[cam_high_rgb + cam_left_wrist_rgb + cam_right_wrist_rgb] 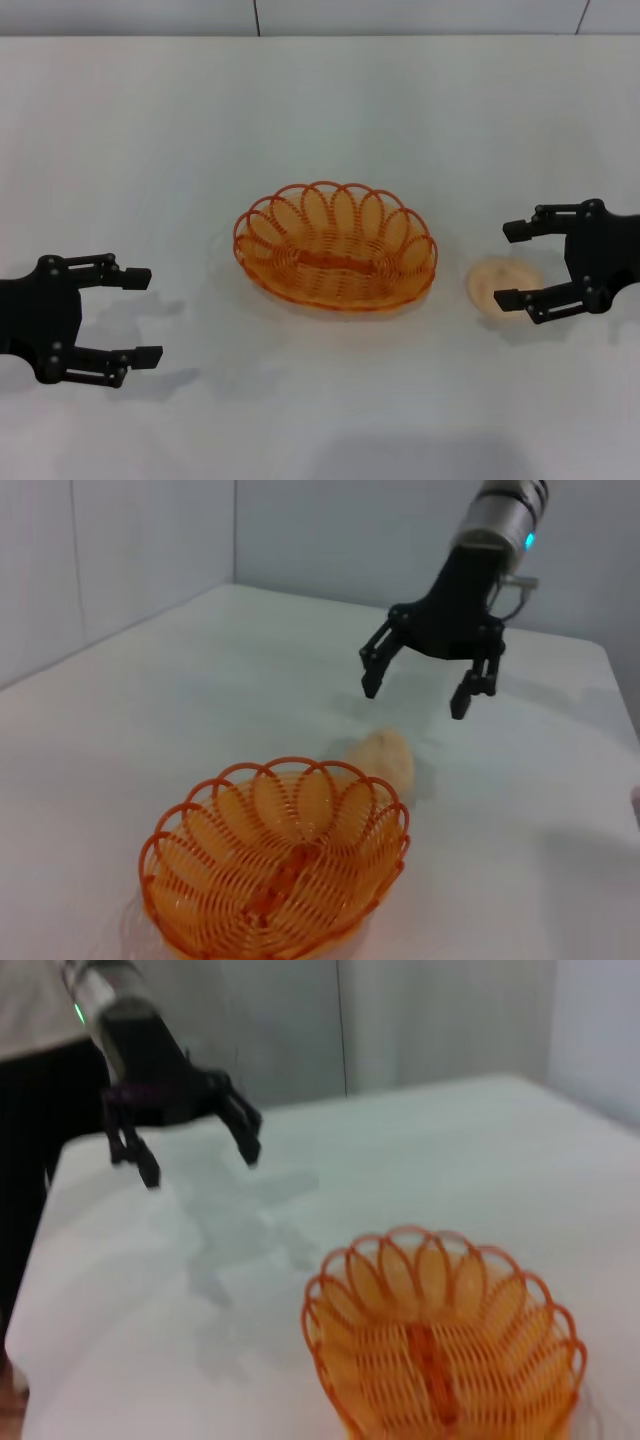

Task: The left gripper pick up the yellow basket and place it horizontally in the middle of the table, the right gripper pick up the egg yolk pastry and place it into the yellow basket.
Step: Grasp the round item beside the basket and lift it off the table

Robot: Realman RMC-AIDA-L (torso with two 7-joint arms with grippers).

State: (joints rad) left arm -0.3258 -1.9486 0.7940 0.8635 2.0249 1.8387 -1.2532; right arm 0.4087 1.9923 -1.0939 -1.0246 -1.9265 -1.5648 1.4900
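The yellow basket (pixel 335 245) rests flat and empty in the middle of the white table (pixel 150 150). It also shows in the left wrist view (pixel 275 865) and the right wrist view (pixel 445 1345). The egg yolk pastry (pixel 495 277) lies on the table just right of the basket, and shows beside the basket's rim in the left wrist view (pixel 385 760). My right gripper (pixel 510 265) is open and hovers over the pastry's right side, raised above the table (pixel 415 700). My left gripper (pixel 140 315) is open and empty, well left of the basket (pixel 200 1165).
A grey wall runs along the table's far edge (pixel 320 36). Bare tabletop lies behind and in front of the basket.
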